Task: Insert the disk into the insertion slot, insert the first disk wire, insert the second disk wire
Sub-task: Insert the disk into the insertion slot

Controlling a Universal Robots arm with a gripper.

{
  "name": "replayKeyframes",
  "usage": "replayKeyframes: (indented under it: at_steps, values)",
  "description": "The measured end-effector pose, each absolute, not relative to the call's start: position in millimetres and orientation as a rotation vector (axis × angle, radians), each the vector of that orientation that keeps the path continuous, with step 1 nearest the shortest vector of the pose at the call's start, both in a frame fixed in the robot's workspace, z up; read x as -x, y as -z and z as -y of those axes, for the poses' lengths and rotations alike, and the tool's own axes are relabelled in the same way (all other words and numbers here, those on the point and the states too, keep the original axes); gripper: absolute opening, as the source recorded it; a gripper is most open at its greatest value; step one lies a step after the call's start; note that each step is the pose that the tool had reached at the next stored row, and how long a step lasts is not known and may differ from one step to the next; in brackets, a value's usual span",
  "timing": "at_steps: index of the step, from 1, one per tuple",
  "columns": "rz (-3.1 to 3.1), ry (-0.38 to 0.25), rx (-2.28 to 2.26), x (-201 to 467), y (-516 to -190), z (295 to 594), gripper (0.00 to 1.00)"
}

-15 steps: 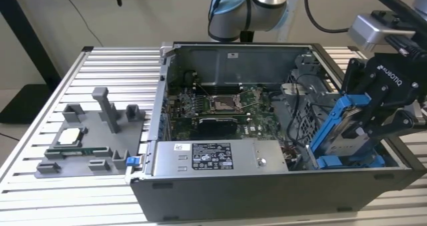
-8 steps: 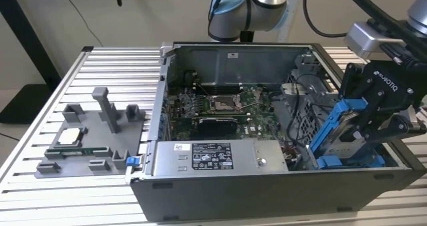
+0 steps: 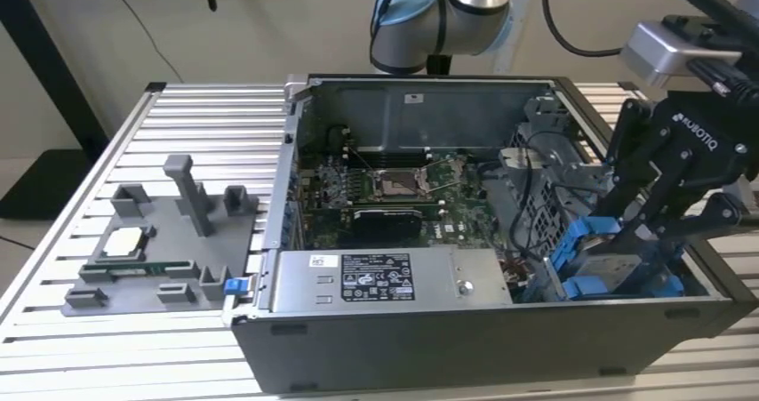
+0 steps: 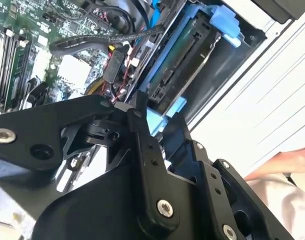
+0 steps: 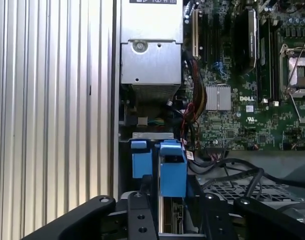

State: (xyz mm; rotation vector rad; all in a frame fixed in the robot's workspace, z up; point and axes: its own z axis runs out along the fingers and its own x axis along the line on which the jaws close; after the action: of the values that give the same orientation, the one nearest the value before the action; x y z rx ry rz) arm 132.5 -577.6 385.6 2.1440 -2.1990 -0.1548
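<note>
Pressing straight down looks right to me: the tool (image 3: 635,268), clamped on the disk (image 3: 603,275) that stands on edge partway into the slot (image 5: 225,188), should keep it square so nothing binds.

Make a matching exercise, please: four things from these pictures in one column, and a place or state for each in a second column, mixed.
1. the disk
2. power-supply box
3. processor socket
4. grey fixture plate

a. outside the case, at the exterior view's left
b. middle of the green board
c. in a blue frame, between the fingers
d. grey metal with a white label

Pairs: 1-c, 2-d, 3-b, 4-a.
</note>
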Motion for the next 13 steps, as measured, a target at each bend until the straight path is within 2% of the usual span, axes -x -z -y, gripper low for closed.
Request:
replayKeyframes:
  at_steps: [7,13]
  values:
    - [2.199,0.156,-2.144,-132.5,-404.1,577.6,1.0]
    - [2.201,0.154,-2.147,-132.6,-406.2,577.5,1.0]
